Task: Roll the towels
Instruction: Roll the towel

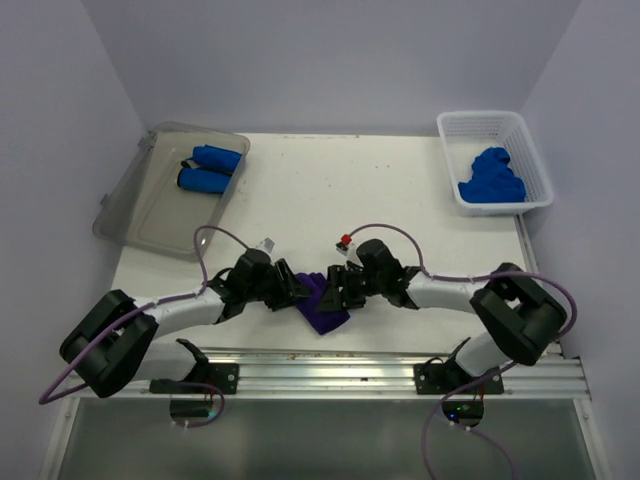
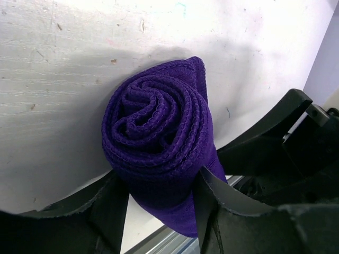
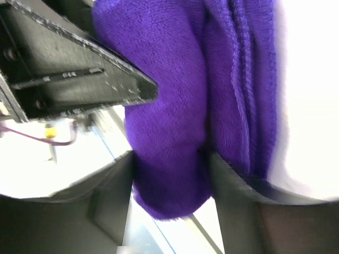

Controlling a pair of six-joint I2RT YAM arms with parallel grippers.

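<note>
Purple towel (image 1: 322,300) sits at near edge of tabletop (image 1: 380,190), centre, between the two arms and just ahead of the mounting rail. Already wound: left wrist view shows a tight spiral at the end of the roll, hemmed edges coiled inward. Left end effector (image 2: 159,209) is clamped on the roll, one finger each side, cloth bulging between them. Right end effector (image 3: 169,185) comes in from the opp. side, and cloth fills the gap between its fingers too. I read it as opening around the same roll to let it go, though that view is blurred and close, so how far is hard to say. Reason for the left hold, as I judge it: soft cloth springs open, so pinching it keeps the coil tight and the loose tail from unwinding while the roll is finished or carried. Can't tell whether the roll rests on the tabletop or is held a little off it. Containers: clear bin (image 1: 125,200) at far left, tilted w/ its outer side raised, holds two blue rolled towels (image 1: 210,168) lying side by side, prob. the drop-off for finished rolls. White basket (image 1: 490,117) at far right holds a heap of loose blue towels (image 1: 492,176), unrolled, prob. the supply. Task looks partway done: two rolls binned, one in hand, more waiting.
</note>
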